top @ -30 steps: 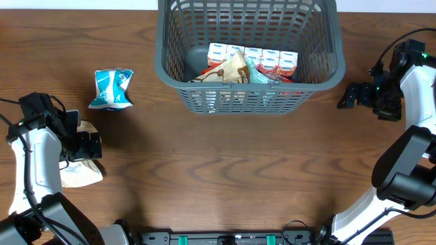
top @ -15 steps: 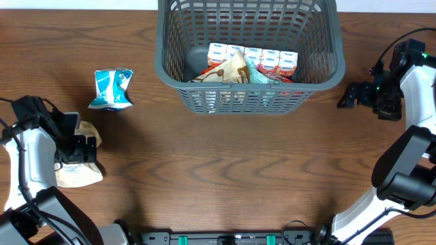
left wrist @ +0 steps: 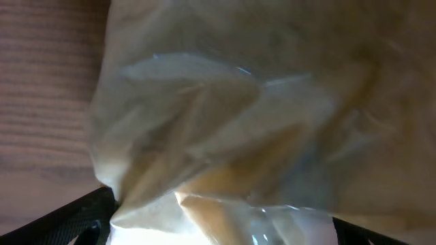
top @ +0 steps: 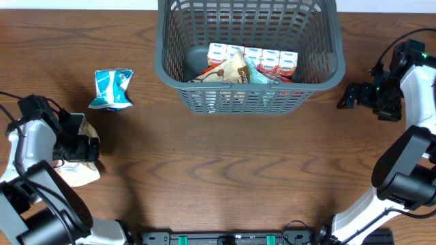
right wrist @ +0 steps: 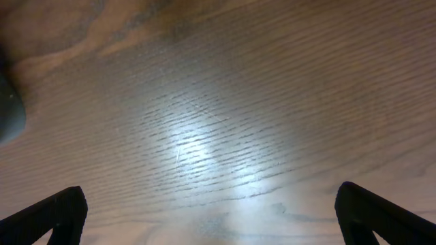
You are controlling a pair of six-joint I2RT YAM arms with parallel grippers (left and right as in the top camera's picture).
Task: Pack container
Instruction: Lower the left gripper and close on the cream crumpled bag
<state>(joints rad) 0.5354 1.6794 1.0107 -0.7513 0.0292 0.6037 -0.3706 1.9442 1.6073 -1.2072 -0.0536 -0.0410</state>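
Overhead view: the container [top: 248, 101], a dark grey basket with slotted walls, stands on the wooden table [top: 225, 163] at the far centre edge. Inside it, a row of small white-and-red cartons [top: 252, 60] lines the bottom, with a brown packet [top: 228, 70] lying against the row on its near side. A blue-and-white snack packet [top: 112, 88] lies on the table to the left of the container, apart from it.

My left gripper [top: 92, 148] sits low at the left side of the table, well apart from the container, directly over a tan packet [top: 80, 173]. In the left wrist view this tan packet [left wrist: 231, 116] fills nearly the whole frame as crinkled, glossy film. My fingers [left wrist: 82, 221] show only as dark tips at the two lower corners, spread wide with the film between them. I cannot tell whether either pad touches the film.

My right gripper [top: 346, 95] hangs to the right of the container, near its front right corner and not touching it. In the right wrist view its fingers [right wrist: 48, 218] stand wide apart over bare wood, with nothing between them.
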